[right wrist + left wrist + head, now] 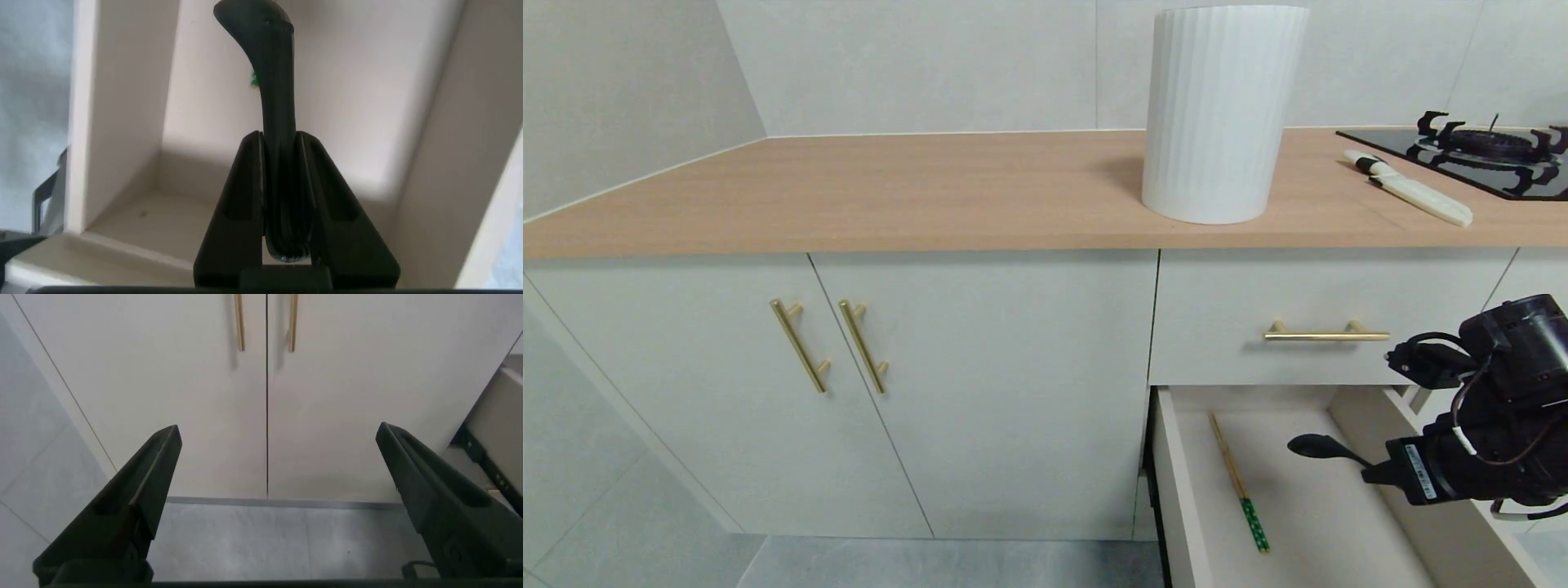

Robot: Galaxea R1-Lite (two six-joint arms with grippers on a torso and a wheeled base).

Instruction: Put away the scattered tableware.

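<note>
While the right hand (1376, 472) hangs over the open drawer (1172, 482), it squeezes the handle of a black spoon (1319, 447). Both of its fingers (245, 175) press on the handle, one on each side. The round end of the spoon sticks out past the fingertips, over the drawer floor.

To the left of this hand, a pair of chopsticks (1240, 494) lies flat on the drawer floor. They are wood with green dotted ends. They lie near the drawer's left wall, apart from the spoon.

Just above the hand is a shut drawer with a gold handle (1327, 334). Higher up is the brown table (890, 192). A white knife (1409, 188) with a black band lies on it, just beside the black stove (1478, 151). A tall white pot (1217, 114) with ribbed sides stands on the table too, to the left of the knife and apart from it.

The left hand (278, 434) is spread wide, with nothing between its two fingers. In front of it are two white cupboard doors (343, 400), shut, with gold bar handles. Below them is the grey floor (270, 539).
</note>
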